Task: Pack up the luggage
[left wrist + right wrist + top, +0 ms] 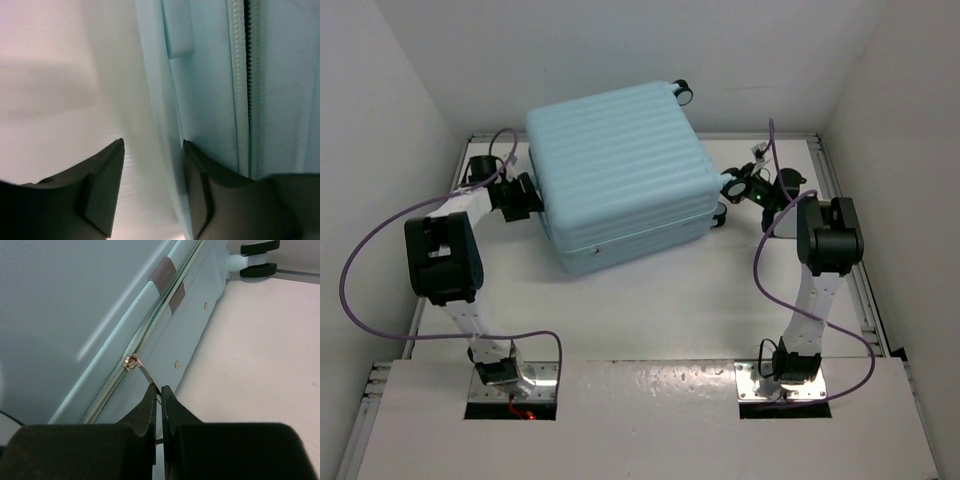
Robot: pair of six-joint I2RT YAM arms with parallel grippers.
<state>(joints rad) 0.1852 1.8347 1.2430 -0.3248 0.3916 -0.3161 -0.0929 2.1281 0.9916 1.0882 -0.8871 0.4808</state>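
The luggage [618, 170], a pale aqua ribbed hard-shell suitcase, lies closed on the table at the back centre, with black caster wheels [684, 92] at its right side. My right gripper [159, 388] is shut on the metal zipper pull [145, 372] on the suitcase's right side; the slider [131, 361] sits on the zip track. In the top view the right gripper [732, 188] is against the right side. My left gripper [152, 145] is open at the suitcase's left side [210, 100], one finger [200, 190] against the shell, nothing between the jaws. It also shows in the top view [530, 195].
White walls close in the table on left, back and right. A raised rail [840, 200] runs along the right edge. Purple cables [360, 260] loop beside both arms. White table [650, 310] lies in front of the suitcase.
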